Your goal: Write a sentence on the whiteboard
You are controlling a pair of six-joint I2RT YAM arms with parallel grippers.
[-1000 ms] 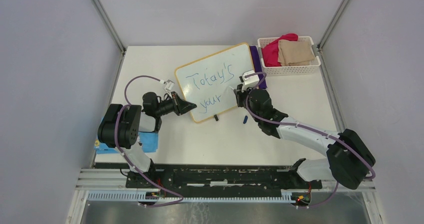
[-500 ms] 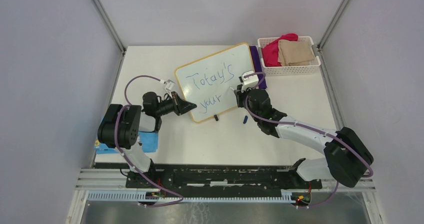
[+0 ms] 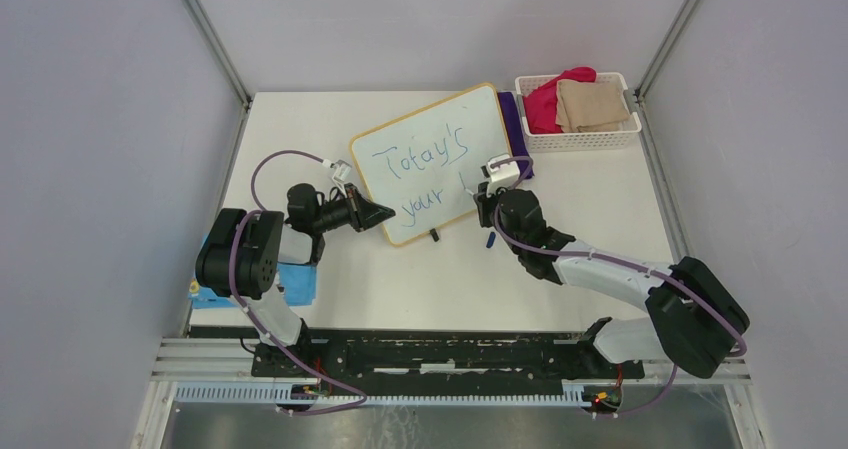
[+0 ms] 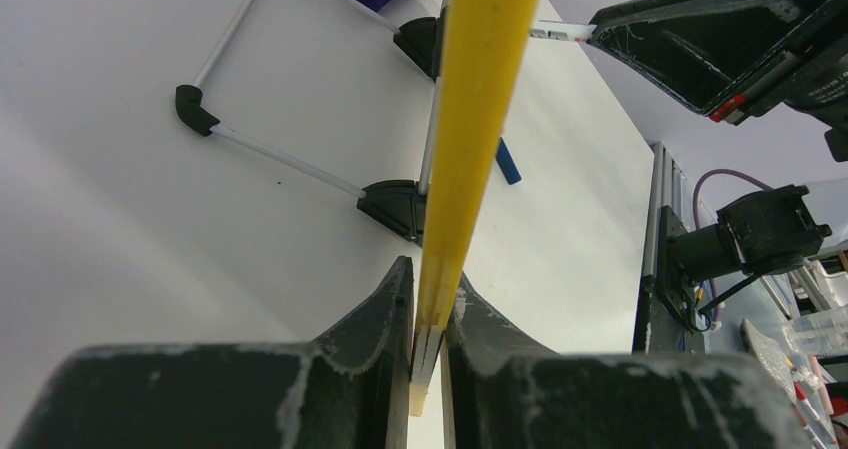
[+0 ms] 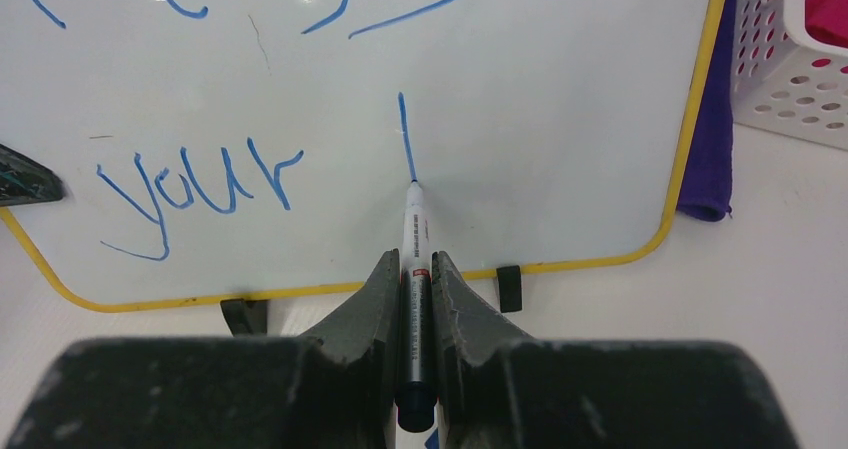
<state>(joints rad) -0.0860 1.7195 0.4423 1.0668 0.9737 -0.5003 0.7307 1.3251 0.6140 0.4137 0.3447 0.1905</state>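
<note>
Whiteboard point(image 3: 430, 159): seen propped on the bench point(image 3: 560, 269) at the centre of the top view.
Sentence point(image 5: 200, 184): "your" is written in blue, with one upright stroke to its right.
Left gripper point(image 4: 428, 309): clamped on the board's yellow edge.
Right gripper point(image 5: 415, 269): clamped on a marker point(image 5: 414, 219), whose tip is set at the stroke's lower end.
</note>
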